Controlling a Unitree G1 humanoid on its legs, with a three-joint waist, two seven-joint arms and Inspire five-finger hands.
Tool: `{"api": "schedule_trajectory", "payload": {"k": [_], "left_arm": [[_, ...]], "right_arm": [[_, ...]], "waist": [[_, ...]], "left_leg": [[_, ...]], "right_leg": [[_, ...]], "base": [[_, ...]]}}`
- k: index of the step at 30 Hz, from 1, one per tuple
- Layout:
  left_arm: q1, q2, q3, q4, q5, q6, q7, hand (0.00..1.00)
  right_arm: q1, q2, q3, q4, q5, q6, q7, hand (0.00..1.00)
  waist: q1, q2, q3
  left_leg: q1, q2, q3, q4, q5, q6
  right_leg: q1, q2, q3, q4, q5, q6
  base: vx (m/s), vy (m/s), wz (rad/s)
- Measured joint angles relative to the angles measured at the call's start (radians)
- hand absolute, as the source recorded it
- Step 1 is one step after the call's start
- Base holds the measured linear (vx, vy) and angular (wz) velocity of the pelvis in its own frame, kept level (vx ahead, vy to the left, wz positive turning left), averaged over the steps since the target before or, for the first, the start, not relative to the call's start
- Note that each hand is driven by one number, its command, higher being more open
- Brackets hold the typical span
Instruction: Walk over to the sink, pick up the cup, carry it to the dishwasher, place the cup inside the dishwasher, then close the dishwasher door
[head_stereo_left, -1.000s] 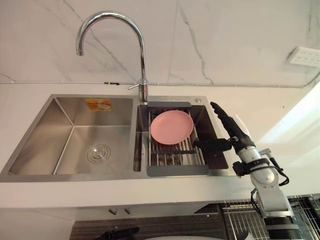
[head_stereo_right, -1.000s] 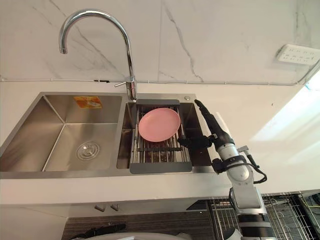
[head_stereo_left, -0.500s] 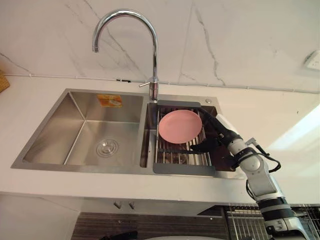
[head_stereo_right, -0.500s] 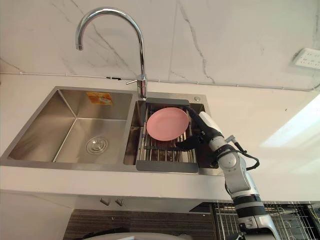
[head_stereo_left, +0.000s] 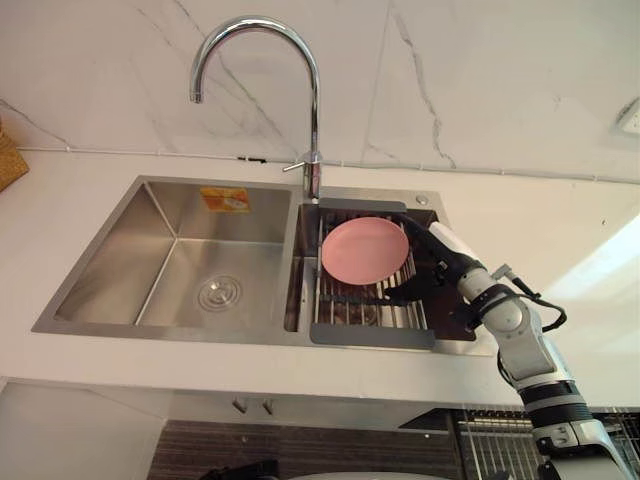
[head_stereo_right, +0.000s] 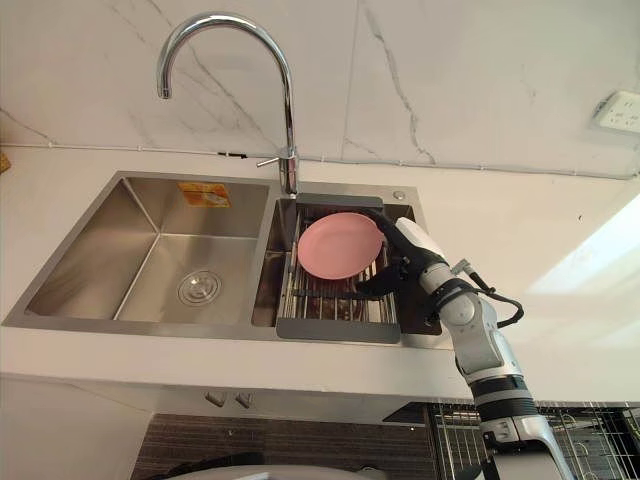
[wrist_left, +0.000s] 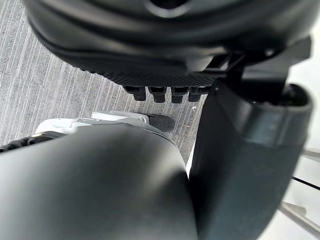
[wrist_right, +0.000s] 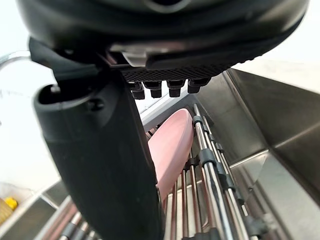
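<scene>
- Item within reach: a round pink plate (head_stereo_left: 363, 250), smooth-faced, rather than the cup named in the task. It is treated here as the thing to be carried.
- Position: the plate is propped at a tilt on a steel-rod drain rack with a grey frame (head_stereo_left: 372, 336). The rack is set in the right bowl of the double stainless-steel sink (head_stereo_left: 140, 240), below the curved chrome tap (head_stereo_left: 314, 110).
- Right hand (head_stereo_left: 440, 265): spread wide over the right bowl. The fingers are straight beside the plate's right rim and the thumb is held apart near the lower rim. Nothing is gripped. Whether the fingertips touch the rim cannot be settled.
- Left hand (wrist_left: 150, 50): recorded in its own wrist view, fingers relaxed, empty, with floor beyond it.
- Handling (judged): the plate is expected to be stiff and fairly light. The material cannot be told, so it is to be treated as breakable. The glossy face is likely slippery, more so if wet from the sink.
- Grasp point (judged): the near right rim is preferred, with the thumb on one face and the fingers on the other. A flat-palm contact would be liable to slide.
- Risk (judged): the lower rim may catch between the rack rods. A lift clear of the rods is advised before any sideways pull.
</scene>
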Motion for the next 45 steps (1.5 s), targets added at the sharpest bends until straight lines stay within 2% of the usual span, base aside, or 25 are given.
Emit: {"api": "schedule_trajectory", "payload": {"k": [6,14,26,37,38,41,45], "left_arm": [[0.001,0.001,-0.006,-0.01,0.0,0.008,0.0,1.0],[0.001,0.001,-0.008,-0.013,0.0,0.012,-0.002,1.0],[0.001,-0.001,-0.01,-0.015,0.0,0.012,-0.009,1.0],[0.001,-0.003,-0.018,-0.024,0.0,-0.002,-0.023,1.0],[0.001,-0.003,-0.018,-0.024,0.0,-0.002,-0.028,1.0],[0.001,-0.002,-0.018,-0.025,0.001,-0.003,-0.03,1.0],[0.001,-0.003,-0.018,-0.027,0.009,-0.005,-0.032,1.0]], "right_arm": [[-0.02,-0.006,0.027,0.031,-0.092,-0.011,-0.045,1.0],[-0.051,-0.007,0.053,0.075,-0.14,-0.015,-0.09,1.0],[-0.055,-0.008,0.115,0.127,-0.364,-0.044,-0.327,1.0],[-0.092,0.011,0.188,0.215,-0.473,-0.047,-0.417,1.0],[-0.094,0.011,0.197,0.223,-0.488,-0.047,-0.427,0.0],[-0.101,0.011,0.204,0.226,-0.495,-0.048,-0.441,0.0],[-0.122,0.011,0.232,0.272,-0.542,-0.047,-0.509,0.0]], "waist": [[0.003,0.001,0.001],[0.003,0.002,0.004],[0.015,0.005,0.007],[0.032,0.01,0.019],[0.033,0.01,0.02],[0.033,0.01,0.02],[0.035,0.01,0.021]], "left_leg": [[-0.001,0.0,-0.002,0.0,0.002,0.001],[-0.006,-0.001,-0.008,0.0,0.006,0.003],[-0.008,-0.001,-0.014,0.0,0.008,0.003],[-0.008,-0.002,-0.028,-0.005,0.013,0.005],[-0.008,-0.001,-0.029,-0.005,0.013,0.006],[-0.008,-0.002,-0.029,-0.005,0.013,0.006],[-0.008,-0.002,-0.035,-0.005,0.014,0.008]], "right_leg": [[0.0,0.0,-0.002,0.0,0.001,0.0],[0.0,0.0,-0.009,0.0,0.001,0.0],[0.002,0.003,-0.016,0.0,0.001,0.0],[0.013,0.003,-0.031,0.0,0.0,0.0],[0.014,0.004,-0.032,0.0,0.0,0.0],[0.014,0.004,-0.033,0.0,0.0,0.0],[0.017,0.004,-0.038,-0.001,0.0,0.0]], "base": [[0.0,0.0,0.0],[0.0,0.0,0.01],[0.0,0.0,0.01],[-0.01,-0.004,0.03],[0.0,0.0,0.0],[0.0,0.0,0.0],[0.0,-0.006,0.02]]}}
